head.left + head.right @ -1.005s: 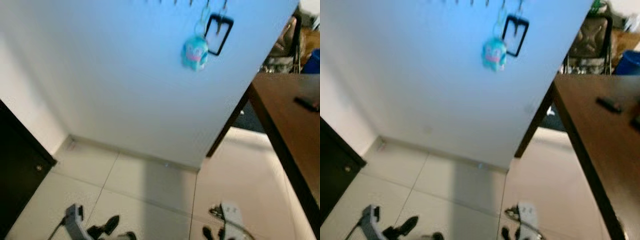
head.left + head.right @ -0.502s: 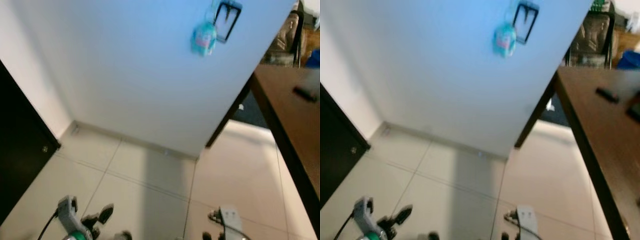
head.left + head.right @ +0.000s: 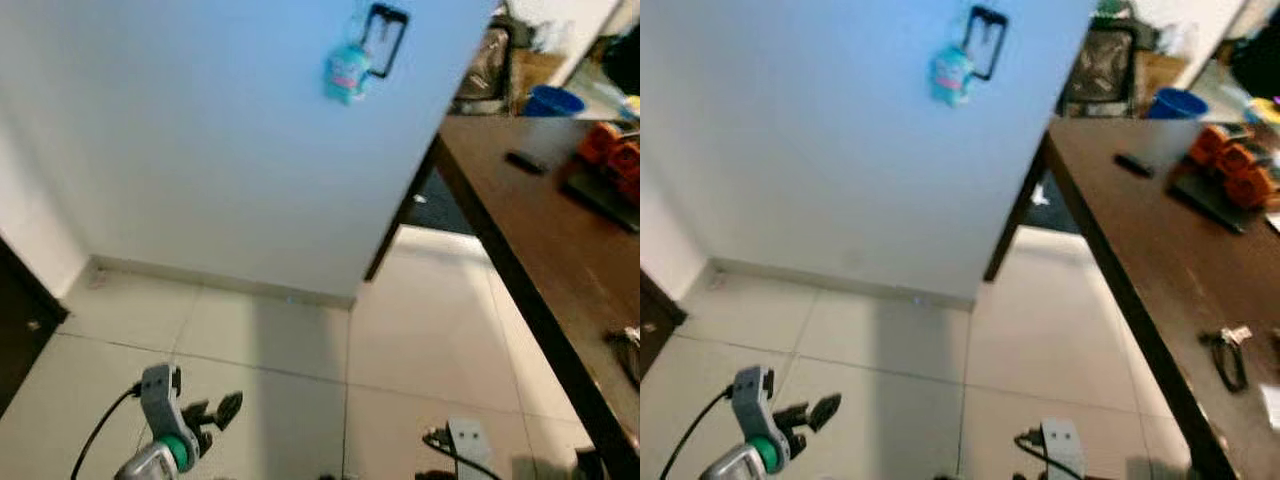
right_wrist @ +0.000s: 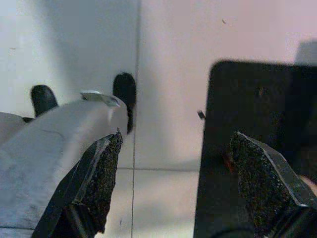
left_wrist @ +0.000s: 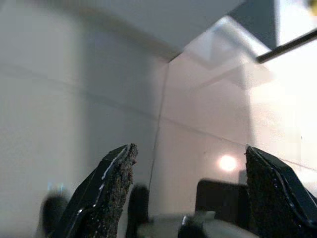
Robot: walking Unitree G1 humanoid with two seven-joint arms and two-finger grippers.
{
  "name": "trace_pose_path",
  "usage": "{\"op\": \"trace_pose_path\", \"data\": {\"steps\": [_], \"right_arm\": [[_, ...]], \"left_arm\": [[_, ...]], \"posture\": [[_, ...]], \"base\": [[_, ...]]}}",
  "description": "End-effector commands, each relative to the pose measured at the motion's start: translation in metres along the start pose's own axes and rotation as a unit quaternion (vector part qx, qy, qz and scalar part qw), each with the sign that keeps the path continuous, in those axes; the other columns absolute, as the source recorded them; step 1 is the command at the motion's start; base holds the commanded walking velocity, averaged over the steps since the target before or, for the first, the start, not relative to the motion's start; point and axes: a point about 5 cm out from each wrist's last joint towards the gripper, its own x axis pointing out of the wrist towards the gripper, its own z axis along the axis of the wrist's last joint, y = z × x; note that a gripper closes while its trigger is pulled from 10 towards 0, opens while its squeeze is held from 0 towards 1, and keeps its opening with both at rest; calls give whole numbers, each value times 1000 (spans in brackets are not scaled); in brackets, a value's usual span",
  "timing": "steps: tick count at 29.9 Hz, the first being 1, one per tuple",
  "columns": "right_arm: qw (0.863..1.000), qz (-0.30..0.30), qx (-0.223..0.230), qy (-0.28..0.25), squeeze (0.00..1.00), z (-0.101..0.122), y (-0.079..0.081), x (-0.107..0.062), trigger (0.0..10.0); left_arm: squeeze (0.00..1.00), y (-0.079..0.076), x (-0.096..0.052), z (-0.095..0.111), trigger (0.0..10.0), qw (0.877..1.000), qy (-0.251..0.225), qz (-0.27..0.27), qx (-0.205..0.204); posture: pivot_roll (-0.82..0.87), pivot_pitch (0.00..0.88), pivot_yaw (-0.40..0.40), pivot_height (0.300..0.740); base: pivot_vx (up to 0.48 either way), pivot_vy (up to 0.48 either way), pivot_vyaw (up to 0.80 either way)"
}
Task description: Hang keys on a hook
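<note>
The white wall (image 3: 200,130) ran down to a pale skirting at the tiled floor (image 3: 270,350); its outer corner ended beside the near leg of the brown table (image 3: 1140,250), whose long dark edge slanted toward the robot on its right; a dark door (image 3: 20,320) closed off the far left; between the wall's foot and the table edge lay a broad stretch of open tile.

The keys (image 3: 1227,357), a dark ring with a pale tag, lay on the table close to its near edge, well apart from both grippers; high on the wall a blue charm (image 3: 345,72) and a black-framed tag (image 3: 385,38) hung side by side, touching or nearly so.

The left gripper (image 5: 190,188) hung low over the floor, its two black fingers (image 5: 106,191) spread wide and holding nothing; the right gripper (image 4: 173,183) also hung low, its fingers (image 4: 96,181) parted and empty, with a black block (image 4: 252,124) behind them; orange objects (image 3: 1230,165), a blue tub (image 3: 1177,102) and a small black bar (image 3: 1132,164) sat at the table's far end.
</note>
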Motion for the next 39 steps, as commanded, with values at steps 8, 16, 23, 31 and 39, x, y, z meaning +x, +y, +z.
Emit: {"op": "trace_pose_path", "data": {"steps": [8,16,23,31,39], "right_arm": [[999,-1,-25,29,0,-13,-3,-2,10000],[998,1,-41,54,0,-27,-2,-5,10000],[997,19,-61,51,0,-22,12,-2,10000],[995,31,-83,47,0,-16,20,1,10000],[992,42,-109,55,0,-19,26,1,10000]], "left_arm": [[0,-21,18,52,10000,990,-117,-47,64],[0,-54,19,97,10000,950,-210,-137,186],[0,-104,16,128,10000,890,-261,-225,299],[0,-127,15,136,10000,867,-286,-225,340],[0,-133,16,131,10000,863,-288,-164,382]], "posture": [[121,69,-42,740],[142,47,-32,740],[168,49,-31,740],[183,52,-33,740],[181,62,-37,740]], "base": [[0,0,-800],[0,0,-800],[0,0,-800],[0,0,-800],[0,0,-800]]}}
